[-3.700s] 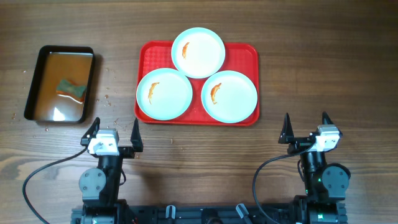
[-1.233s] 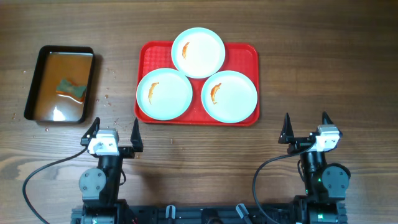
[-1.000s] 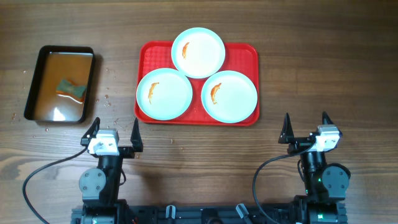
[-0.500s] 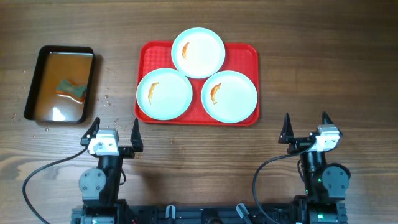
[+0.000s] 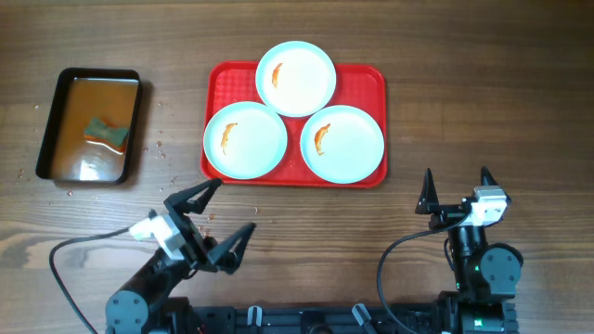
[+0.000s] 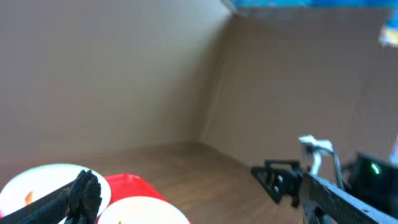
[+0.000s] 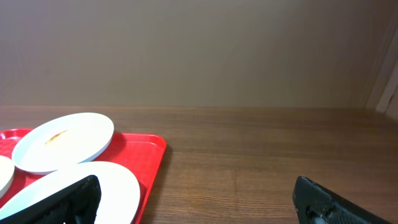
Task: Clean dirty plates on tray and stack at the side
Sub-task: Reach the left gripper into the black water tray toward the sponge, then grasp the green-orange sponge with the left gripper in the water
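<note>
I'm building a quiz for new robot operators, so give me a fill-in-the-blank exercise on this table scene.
1. The large red rectangular plastic tray holds ___ round pale glossy plates.
2. Each plate has a small ___ smear in its middle.
3. The greenish sponge lies inside the ___ rectangular pan of brownish water.
4. The left end effector and the right end effector are both ___ and hold nothing.
Missing words: three; orange; black; open.
</note>
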